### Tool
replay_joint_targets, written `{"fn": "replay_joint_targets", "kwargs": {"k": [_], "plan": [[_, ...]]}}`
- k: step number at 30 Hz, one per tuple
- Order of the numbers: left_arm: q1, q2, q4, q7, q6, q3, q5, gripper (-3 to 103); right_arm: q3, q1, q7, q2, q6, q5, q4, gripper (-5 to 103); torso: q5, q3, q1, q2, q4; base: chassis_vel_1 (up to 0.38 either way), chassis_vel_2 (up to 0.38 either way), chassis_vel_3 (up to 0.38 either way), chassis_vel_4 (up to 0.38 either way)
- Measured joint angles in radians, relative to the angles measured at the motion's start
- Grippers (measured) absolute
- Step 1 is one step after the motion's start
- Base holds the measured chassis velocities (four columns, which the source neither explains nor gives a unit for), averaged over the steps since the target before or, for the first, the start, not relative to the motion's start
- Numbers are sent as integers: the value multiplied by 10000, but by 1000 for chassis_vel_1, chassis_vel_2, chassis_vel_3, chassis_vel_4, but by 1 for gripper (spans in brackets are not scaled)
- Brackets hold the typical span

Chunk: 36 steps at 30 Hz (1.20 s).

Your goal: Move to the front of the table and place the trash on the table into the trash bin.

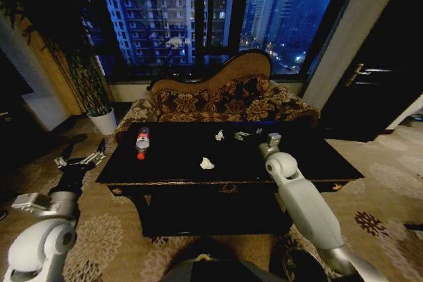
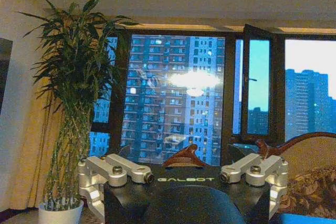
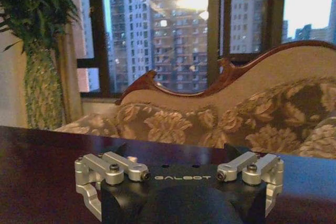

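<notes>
Trash on the table (image 1: 165, 171), 3 items, none collected. The bottle (image 1: 142, 142), clear with a red label and cap, lies toward the table's left end. 1 paper wad (image 1: 207, 163) sits near the middle of the top; a 2nd paper wad (image 1: 219, 135) lies farther back, toward the sofa side. All 3 rest well apart from one another.

Progress: the robot stands at the table's front, so the approach looks complete. Judged from the layout, the whole disposal remains: 3 pick-ups and 3 drops. A dark rounded shape at the lower edge of the head view, below the table front, may be the bin; this cannot be confirmed.

Right gripper (image 1: 242, 136): reaching over the tabletop, just beside the rear wad. In the right wrist view (image 3: 178, 182) its fingers are spread wide and hold nothing.

Left gripper (image 1: 80, 160): off the table's left end, above the carpet (image 1: 396, 176), near the bottle's end but apart from it. Its wrist view (image 2: 182, 179) shows the fingers released and empty.

Surroundings: patterned sofa (image 1: 225, 100) directly behind the table, potted plant (image 1: 96, 90) at rear left, window (image 1: 198, 11) beyond. Nothing stands between the right gripper and the wads.
</notes>
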<state>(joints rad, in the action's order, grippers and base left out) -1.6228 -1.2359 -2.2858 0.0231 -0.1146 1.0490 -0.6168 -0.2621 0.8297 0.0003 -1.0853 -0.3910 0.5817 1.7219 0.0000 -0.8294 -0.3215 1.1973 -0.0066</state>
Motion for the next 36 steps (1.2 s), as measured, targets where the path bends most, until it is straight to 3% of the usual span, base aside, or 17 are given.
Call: {"fn": "replay_joint_targets", "kwargs": {"k": [5, 13, 25, 29, 32, 36], "plan": [[-93, -137, -47, 3, 0, -1, 120, 100, 978, -617, -3, 1, -611, 720, -87, 100, -4, 0, 0, 0, 3, 0, 0, 0, 0], [-162, -188, -64, -3, 4, 215, 110, 100, 1996, -1458, -2, -155, -709, 670, -768, 100, -1, 0, 0, 1, 0, 0, 0, 0, 0], [-221, -220, -45, -3, 44, 387, 115, 100, 2120, -1657, -2, -46, -712, 106, -1196, 100, 0, 1, 0, 1, 0, 0, 0, 0, 0], [-218, -236, 45, -1, 48, 381, 107, 100, 2043, -1542, -2, 62, -1096, 238, -920, 100, 0, 1, 0, 1, -3, 0, 0, 0, 0], [-240, -149, 138, -1, 57, 433, 28, 100, 2271, -2120, -2, -10, -2364, 1038, -790, 100, -3, 1, 0, 1, 1, 0, 0, 0, 0], [-272, -77, 133, -5, 58, 645, -150, 100, 2492, -2427, -2, -128, -2568, 1098, -918, 100, -2, 0, 0, 1, 2, 0, 0, 0, 0]]}}
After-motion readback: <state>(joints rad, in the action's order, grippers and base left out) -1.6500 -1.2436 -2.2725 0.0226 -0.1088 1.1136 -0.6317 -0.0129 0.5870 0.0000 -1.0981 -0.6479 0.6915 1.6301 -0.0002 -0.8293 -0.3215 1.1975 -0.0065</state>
